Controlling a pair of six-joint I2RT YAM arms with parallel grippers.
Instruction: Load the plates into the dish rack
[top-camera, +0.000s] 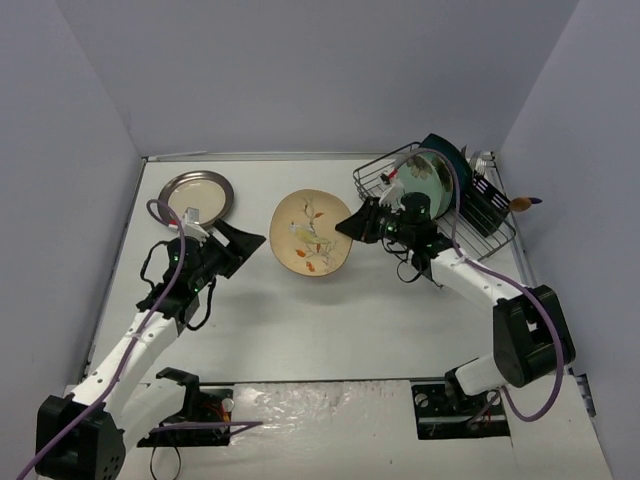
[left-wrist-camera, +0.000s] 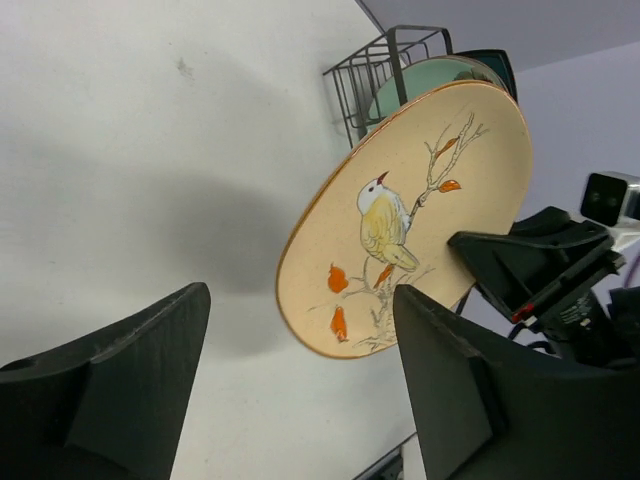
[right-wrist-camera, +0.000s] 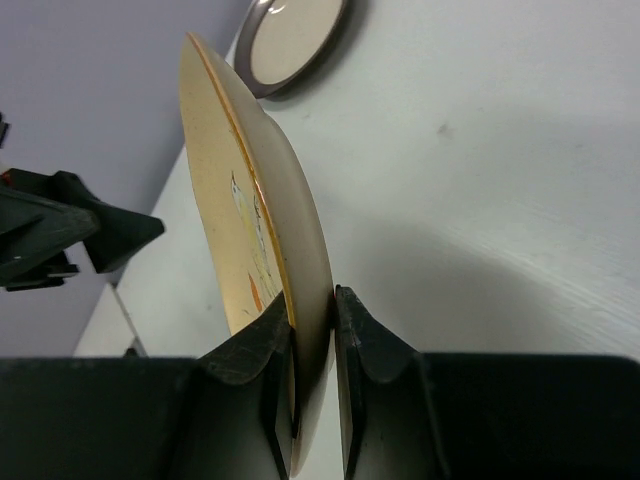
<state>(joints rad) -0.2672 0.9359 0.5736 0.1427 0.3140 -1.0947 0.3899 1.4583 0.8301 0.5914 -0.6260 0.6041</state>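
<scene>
My right gripper (top-camera: 352, 226) is shut on the rim of the cream floral plate (top-camera: 310, 233), holding it tilted above the table centre; in the right wrist view its jaws (right-wrist-camera: 312, 330) pinch the plate edge (right-wrist-camera: 262, 210). The plate with its bird design also shows in the left wrist view (left-wrist-camera: 410, 215). My left gripper (top-camera: 245, 246) is open and empty, just left of that plate. The cream plate with dark-grey rim (top-camera: 196, 194) lies flat at the back left. The black wire dish rack (top-camera: 440, 195) at the back right holds a mint plate (top-camera: 425, 180) and a dark teal plate (top-camera: 448, 155) standing upright.
A black cutlery caddy (top-camera: 486, 205) sits at the rack's right end, with an orange-handled utensil (top-camera: 522, 204) sticking out. Grey walls close in the table on three sides. The arm bases stand at the near edge.
</scene>
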